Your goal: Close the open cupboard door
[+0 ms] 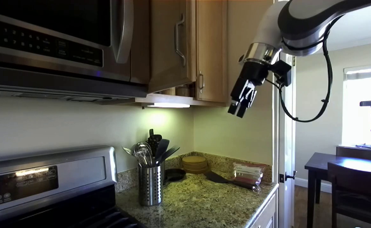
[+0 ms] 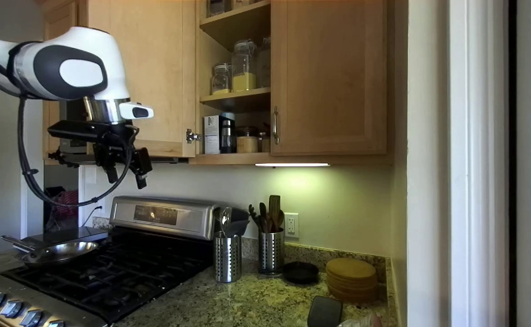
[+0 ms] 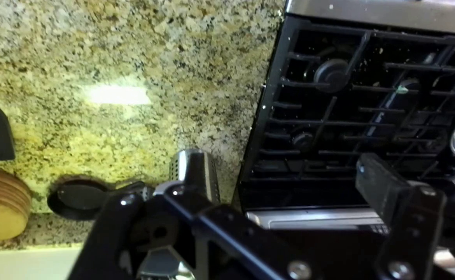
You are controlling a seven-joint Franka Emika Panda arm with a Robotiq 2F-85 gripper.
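Tan stone, flecked dark, forms the surface [image 1: 198, 205], running beside a black-and-steel stove [image 2: 125, 272] and below a smooth pale wall [image 2: 347, 213]. Perforated steel cylinders [image 2: 228, 259] and a round, ochre stack [image 2: 351, 274] stand on it. Above, beside jar-lined shelves [image 2: 236, 96], the honey-brown cupboard door [image 1: 165, 50] stands open, its silver handle [image 1: 177, 41] slim and upright. The black gripper [image 2: 127, 180] hangs apart from it, fingers [image 3: 379, 190] spread wide.

Pan [image 2: 68, 250] on stove [image 2: 125, 268], microwave [image 1: 68, 34] above; utensils [image 2: 274, 208] in steel canisters [image 2: 271, 252].
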